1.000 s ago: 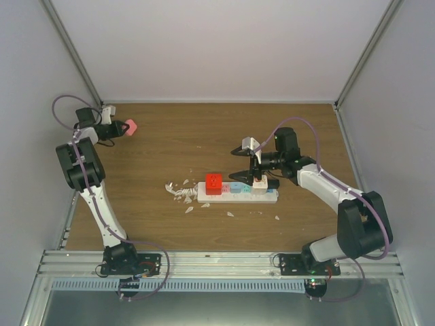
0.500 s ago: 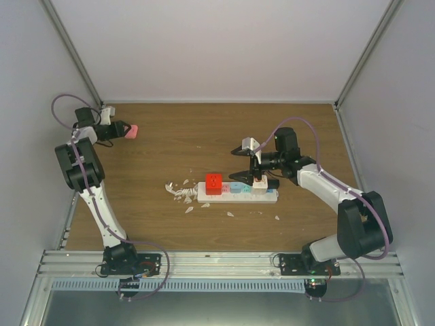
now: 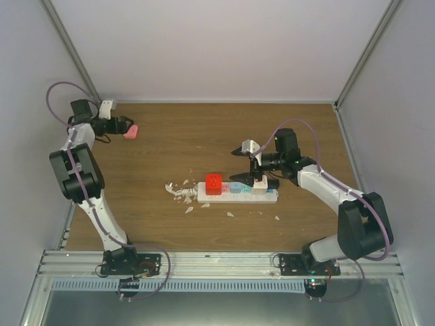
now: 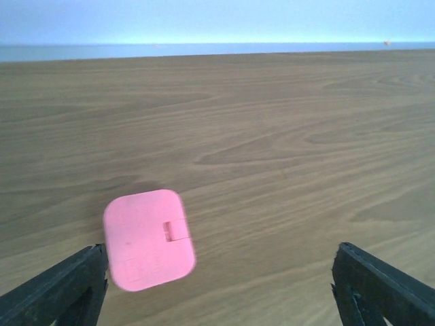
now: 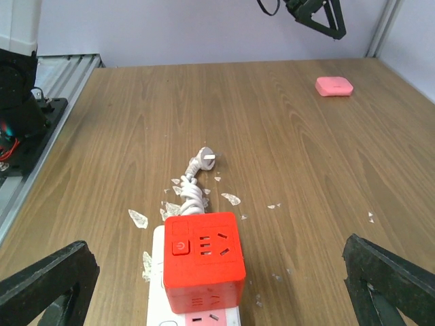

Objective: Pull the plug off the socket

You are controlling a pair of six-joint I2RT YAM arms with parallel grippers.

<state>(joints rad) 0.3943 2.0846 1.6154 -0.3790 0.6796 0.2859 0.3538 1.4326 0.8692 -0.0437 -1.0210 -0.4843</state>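
Hovering right gripper [image 3: 255, 179]: above the socket [image 3: 238, 195], mid-table.
Left gripper [image 3: 126, 126]: far-left corner, near a pink plug [image 3: 132, 130].
Left wrist: fingers [image 4: 58, 288] spread wide, plug flat on wood (gripped by nothing).
Right wrist: fingers [image 5: 47, 282] spread wide; red cube [image 5: 202, 261] seated on socket, white cord [image 5: 194, 187] knotted beyond it.

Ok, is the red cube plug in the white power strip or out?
In. The red cube plug sits flush on the long white power strip, no gap visible.
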